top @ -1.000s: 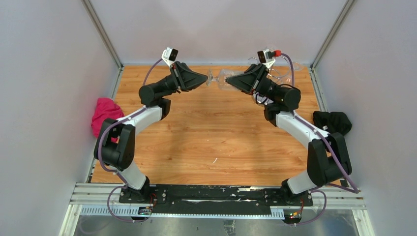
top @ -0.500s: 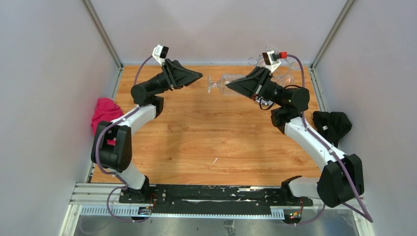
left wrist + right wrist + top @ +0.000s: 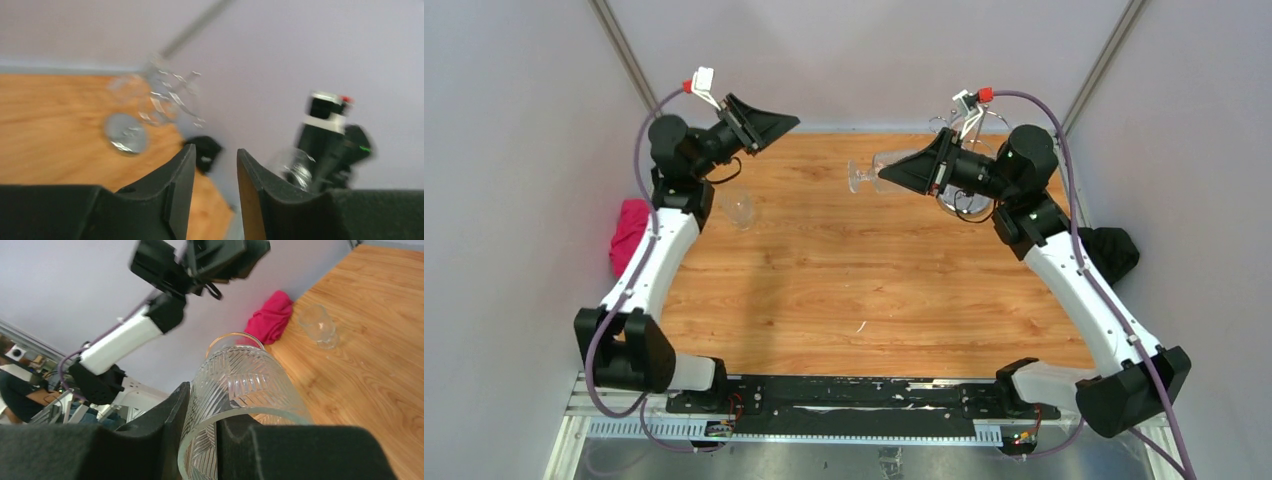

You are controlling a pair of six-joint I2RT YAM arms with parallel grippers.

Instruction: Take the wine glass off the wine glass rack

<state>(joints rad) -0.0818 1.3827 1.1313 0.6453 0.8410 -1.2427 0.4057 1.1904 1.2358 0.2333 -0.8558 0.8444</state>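
Observation:
A clear, cut-pattern wine glass (image 3: 876, 172) hangs on its side above the table with its foot pointing left. My right gripper (image 3: 904, 170) is shut on it. In the right wrist view one finger sits inside the bowl and the other outside, pinching the wine glass (image 3: 242, 377) by its wall near the rim. The chrome wine glass rack (image 3: 960, 204) stands behind the right arm and is partly hidden. In the blurred left wrist view the rack's (image 3: 152, 95) mirrored base shows. My left gripper (image 3: 789, 122) is raised at the back left. The left gripper (image 3: 216, 152) is open and empty.
A second clear glass (image 3: 737, 207) stands upright on the wooden table under the left arm; the right wrist view shows that glass (image 3: 317, 325) too. A pink cloth (image 3: 632, 230) lies at the left edge and a black cloth (image 3: 1104, 248) at the right edge. Grey walls close in three sides.
My left gripper has come off the glass's foot, opened and drawn back to the left. The right arm has turned, keeping the glass in its grip.

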